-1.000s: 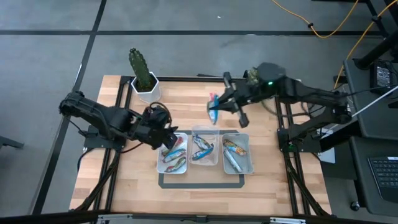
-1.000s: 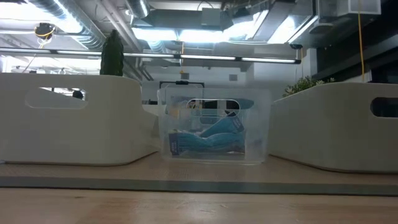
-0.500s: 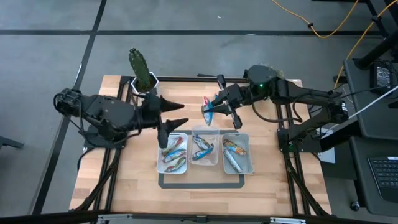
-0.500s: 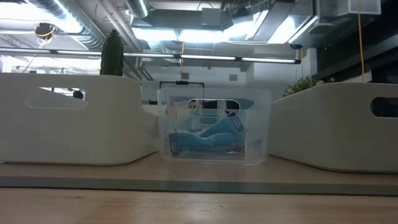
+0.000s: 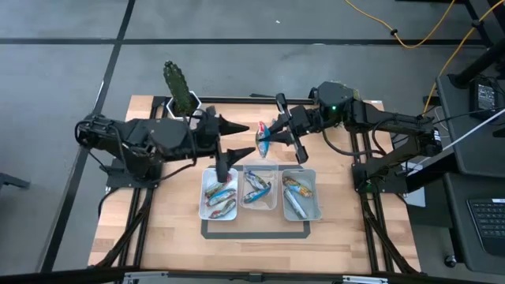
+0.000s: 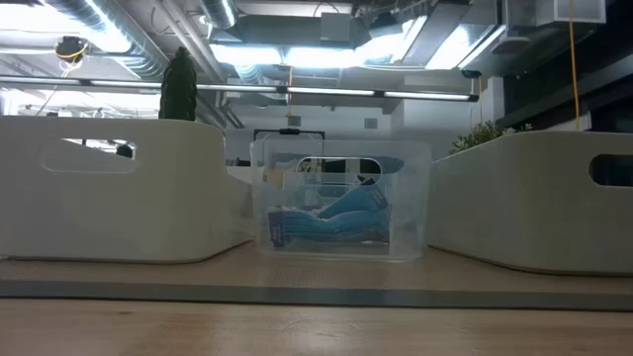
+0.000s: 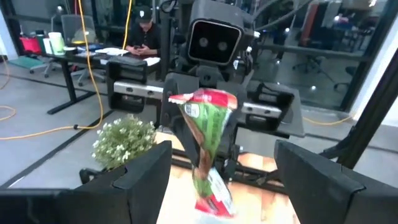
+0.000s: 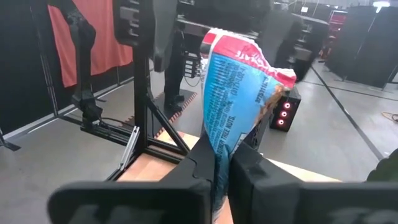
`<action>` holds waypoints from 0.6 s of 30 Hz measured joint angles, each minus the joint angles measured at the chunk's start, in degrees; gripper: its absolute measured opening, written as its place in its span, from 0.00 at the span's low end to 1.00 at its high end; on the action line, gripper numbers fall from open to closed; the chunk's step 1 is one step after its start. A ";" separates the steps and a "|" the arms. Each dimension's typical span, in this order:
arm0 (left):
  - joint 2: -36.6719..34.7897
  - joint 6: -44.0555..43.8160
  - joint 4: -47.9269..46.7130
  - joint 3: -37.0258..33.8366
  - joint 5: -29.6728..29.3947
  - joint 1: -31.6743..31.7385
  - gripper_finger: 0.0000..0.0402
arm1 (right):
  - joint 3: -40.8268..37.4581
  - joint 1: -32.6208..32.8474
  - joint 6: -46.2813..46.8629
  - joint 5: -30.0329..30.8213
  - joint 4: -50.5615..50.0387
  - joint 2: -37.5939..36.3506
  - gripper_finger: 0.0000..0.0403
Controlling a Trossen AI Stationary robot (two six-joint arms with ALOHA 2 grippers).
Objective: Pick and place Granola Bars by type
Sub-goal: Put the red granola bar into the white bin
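My right gripper (image 5: 274, 136) is shut on one granola bar (image 5: 264, 140), in the air behind the middle tray. The bar's wrapper is blue with a red end in the right wrist view (image 8: 239, 99). It looks green and red in the left wrist view (image 7: 205, 137). My left gripper (image 5: 230, 143) is open and level above the left tray's far edge. It points at the bar from the table's left, with nothing between its fingers (image 7: 144, 180). More granola bars lie in three trays: left (image 5: 221, 197), middle (image 5: 257, 189) and right (image 5: 297, 194). My right gripper pinches the bar between its two fingers (image 8: 249, 177), with the wrapper's lower part (image 8: 221, 163) going in between them. The fingers come level from the table's right. The bar stands roughly upright and is lifted clear of the table and trays.
A potted cactus (image 5: 180, 88) stands at the table's far left. A small green plant (image 7: 124, 140) stands at the far right, behind my right arm. The low view shows two white trays (image 6: 109, 188) (image 6: 534, 198) on either side of the clear middle tray (image 6: 341, 218). Bare wood lies in front of the trays.
My left gripper has risen from the left tray. It has tipped from pointing down to level, swung toward the held bar, and opened wider. My right gripper and its bar have stayed nearly in place.
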 joint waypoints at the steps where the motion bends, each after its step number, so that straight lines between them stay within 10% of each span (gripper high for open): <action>1: 0.27 0.03 0.68 0.00 0.78 0.60 0.69 | 0.00 0.02 0.00 0.00 0.00 0.00 0.07; 11: 2.96 -0.44 4.15 0.00 4.93 5.20 0.64 | 0.00 0.02 0.07 0.07 0.79 0.02 0.04; 18: 3.35 1.66 5.78 0.00 4.43 6.23 0.35 | 0.00 -0.01 1.39 0.14 0.87 0.02 0.11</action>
